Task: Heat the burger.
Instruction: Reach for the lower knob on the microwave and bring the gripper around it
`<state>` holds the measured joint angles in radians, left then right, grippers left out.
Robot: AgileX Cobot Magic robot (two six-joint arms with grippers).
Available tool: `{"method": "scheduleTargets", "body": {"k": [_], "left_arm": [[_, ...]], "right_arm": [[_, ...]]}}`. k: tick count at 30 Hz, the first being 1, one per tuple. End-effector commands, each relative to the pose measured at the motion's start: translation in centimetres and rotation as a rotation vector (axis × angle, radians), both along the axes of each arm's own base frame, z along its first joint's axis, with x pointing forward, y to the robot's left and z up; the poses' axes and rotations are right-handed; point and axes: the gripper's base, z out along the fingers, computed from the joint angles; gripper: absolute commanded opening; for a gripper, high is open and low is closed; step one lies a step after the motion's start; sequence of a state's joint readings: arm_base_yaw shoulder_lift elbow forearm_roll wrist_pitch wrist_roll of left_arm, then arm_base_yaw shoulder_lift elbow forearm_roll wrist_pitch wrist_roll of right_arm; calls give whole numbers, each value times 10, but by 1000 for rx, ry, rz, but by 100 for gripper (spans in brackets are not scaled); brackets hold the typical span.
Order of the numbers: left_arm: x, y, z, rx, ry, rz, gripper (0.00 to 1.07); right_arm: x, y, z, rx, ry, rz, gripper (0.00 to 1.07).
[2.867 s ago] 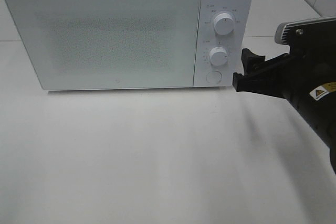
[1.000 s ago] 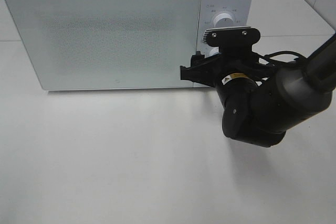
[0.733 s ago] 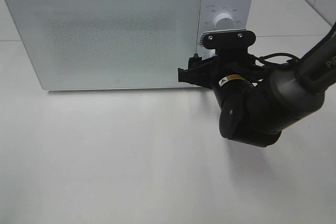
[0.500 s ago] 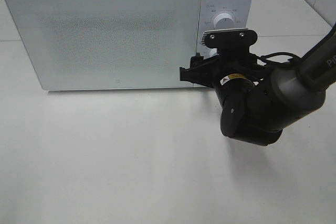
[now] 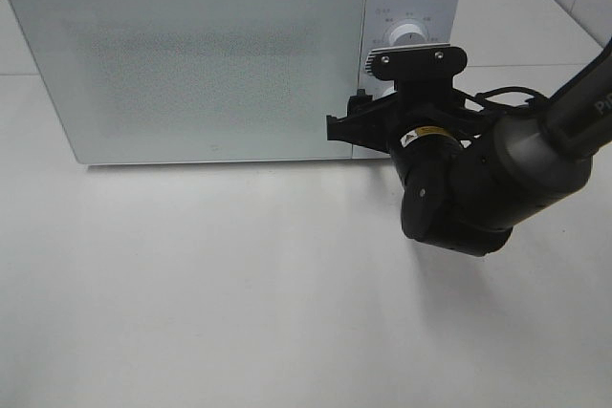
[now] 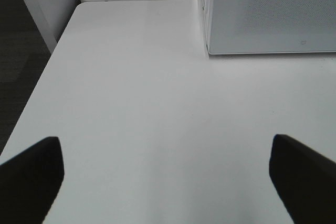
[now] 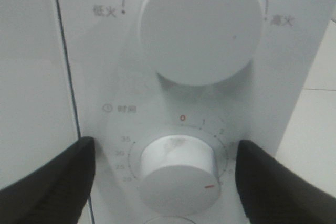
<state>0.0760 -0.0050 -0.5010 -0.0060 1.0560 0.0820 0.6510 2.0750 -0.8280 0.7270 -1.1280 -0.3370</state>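
Burger: you cannot tell where it is; no view shows it, and nothing can be made out through the oven's frosted door.
Oven: a white box-shaped microwave oven [image 5: 191, 64] stands at the back of the white desk [image 5: 239, 284], its door shut.
Right gripper: your right gripper [image 7: 164, 150] is up against the control panel with its black jaws apart, one on each side of the small white lower timer knob [image 7: 178, 174]. A gap shows on both sides, so it has hold of nothing.
Left gripper: your left gripper [image 6: 166, 150] hangs over bare desk off the oven's left corner, jaws spread wide with nothing between them.
In the way: from the high camera, the right arm's black wrist and its camera bracket [image 5: 418, 59] cover the lower knob and the panel below it. Only the large white upper knob [image 5: 409, 37] shows above them.
Upper knob writing: 低火 on one side and 高火 on the other; the knob's red line points midway between them.
Timer writing: a clock symbol with 时间, an orange 0, then 1 and 2 going one way and 35, 30, 25 going the other. The knob's red line sits turned past the 2.
Arm label: a small yellow warning sticker [image 5: 416, 138], too small to read.
Surroundings: tiled wall behind the oven's right; dark floor beyond the desk's left edge.
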Motion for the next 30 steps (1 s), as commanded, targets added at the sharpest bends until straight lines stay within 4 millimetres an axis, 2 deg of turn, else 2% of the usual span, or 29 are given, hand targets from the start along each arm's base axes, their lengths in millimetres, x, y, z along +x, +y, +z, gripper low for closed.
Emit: {"method": "scheduleTargets", "body": {"k": [1,3,4,6,7,9,10,11,12,13,20,21,23,25,26,27,28,30], "left_arm": [[-3,-1,0,-7,-37,0,100],[-3,-1,0,-7,-37,0,100],[-3,-1,0,-7,-37,0,100],[-3,-1,0,-7,-37,0,100],[-3,-1,0,-7,-37,0,100],[-3,-1,0,-7,-37,0,100],[-3,-1,0,-7,-37,0,100],[-3,-1,0,-7,-37,0,100],[-3,-1,0,-7,-37,0,100],[-3,-1,0,-7,-37,0,100],[-3,-1,0,-7,-37,0,100],[-3,-1,0,-7,-37,0,100],[-3,-1,0,-7,-37,0,100],[-3,-1,0,-7,-37,0,100],[-3,-1,0,-7,-37,0,100],[-3,-1,0,-7,-37,0,100],[-3,-1,0,-7,-37,0,100],[-3,-1,0,-7,-37,0,100]], "right_arm": [[5,1,4,-8,-27,14,67],[5,1,3,-8,-15,17,57],[5,1,3,-8,-15,17,57],[4,2,0,-7,16,26,40],[4,2,0,-7,16,26,40],[4,2,0,-8,18,27,15],[4,2,0,-8,18,27,15],[4,2,0,-9,17,31,9],[4,2,0,-9,17,31,9],[4,3,1,-9,15,40,1],[4,6,1,117,16,59,0],[4,7,1,205,18,52,0],[4,7,1,247,20,50,0],[4,8,2,508,25,27,0],[4,8,2,508,25,27,0],[4,9,2,593,27,24,0],[4,11,3,757,40,32,0],[4,13,3,815,46,38,0]]}}
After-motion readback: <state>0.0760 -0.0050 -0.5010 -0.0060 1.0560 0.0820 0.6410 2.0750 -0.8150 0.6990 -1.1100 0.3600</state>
